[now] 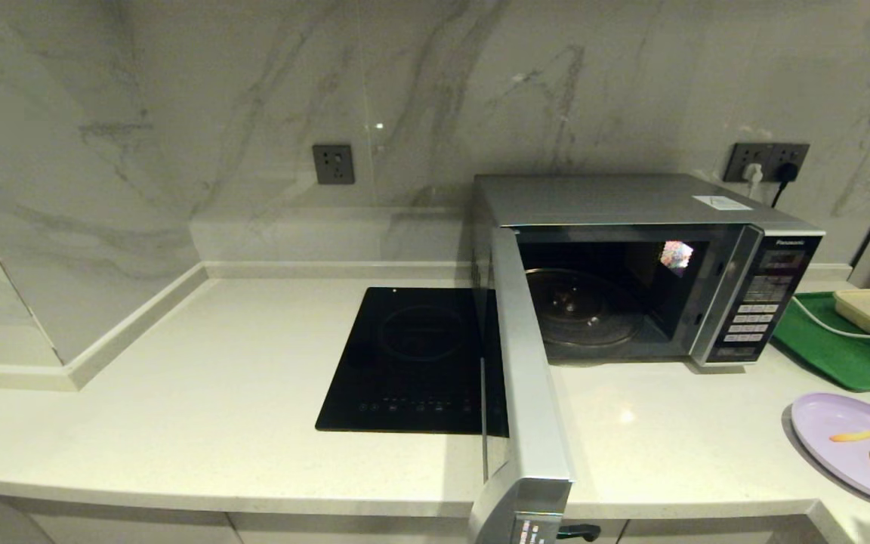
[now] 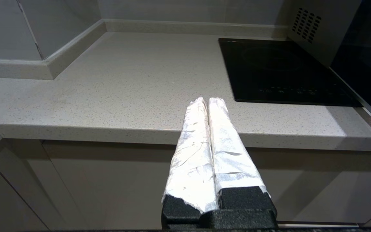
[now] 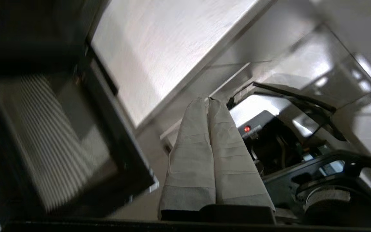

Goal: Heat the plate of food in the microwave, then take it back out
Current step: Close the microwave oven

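Microwave (image 1: 631,264) door (image 1: 526,393) open — cavity bare

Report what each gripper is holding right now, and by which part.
Nothing is held. The left gripper and right gripper are both shut on nothing; the round lavender plate of fries lies untouched on the pale counter.

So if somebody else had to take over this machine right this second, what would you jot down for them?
Left gripper: shut, empty, parked in front of the pale speckled countertop edge.
Right gripper: shut, empty, raised beside the open door.
Silver-grey Panasonic microwave: door swung wide open, round glass turntable bare.
Round lavender plate of yellow fries: on the countertop, to the right of the microwave, in front of the green rectangular tray.
Done: door opened.
Left: plate in, door shut, heat, reopen, plate back out.
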